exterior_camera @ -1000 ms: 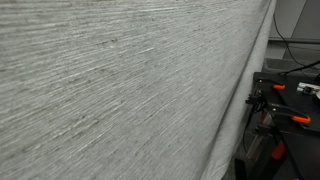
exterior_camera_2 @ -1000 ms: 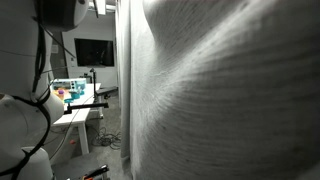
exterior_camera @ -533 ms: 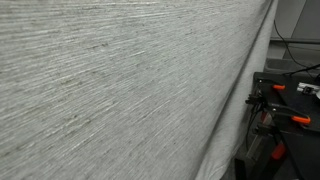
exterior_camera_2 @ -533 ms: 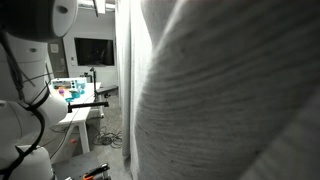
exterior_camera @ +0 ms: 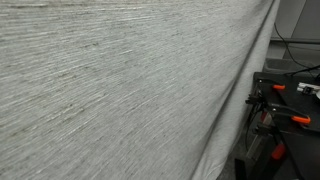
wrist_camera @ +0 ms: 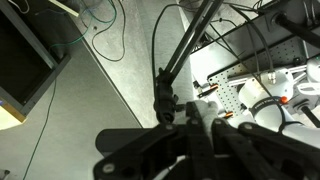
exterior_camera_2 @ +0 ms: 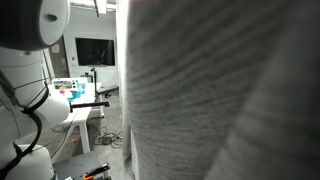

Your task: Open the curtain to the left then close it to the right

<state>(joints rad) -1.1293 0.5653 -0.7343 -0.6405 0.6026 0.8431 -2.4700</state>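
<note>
The curtain [exterior_camera: 120,90] is a huge light grey woven drape with horizontal slub streaks. It fills most of both exterior views, with its free edge hanging on the right in one and bulging close to the camera in the other [exterior_camera_2: 220,90]. The gripper [wrist_camera: 205,125] shows only in the wrist view. Its dark fingers are shut on a small fold of the grey curtain fabric [wrist_camera: 203,110]. The white robot arm [exterior_camera_2: 30,60] stands to the left of the curtain in an exterior view.
A black frame with orange clamps [exterior_camera: 285,105] stands beside the curtain's edge. A dark monitor [exterior_camera_2: 93,50] and a white table [exterior_camera_2: 75,110] with colourful items are behind the arm. The wrist view shows a black stand pole [wrist_camera: 185,50], cables and a perforated white board [wrist_camera: 235,95].
The curtain has bulged and swept further across an exterior view. The white arm has shifted down and to the left.
</note>
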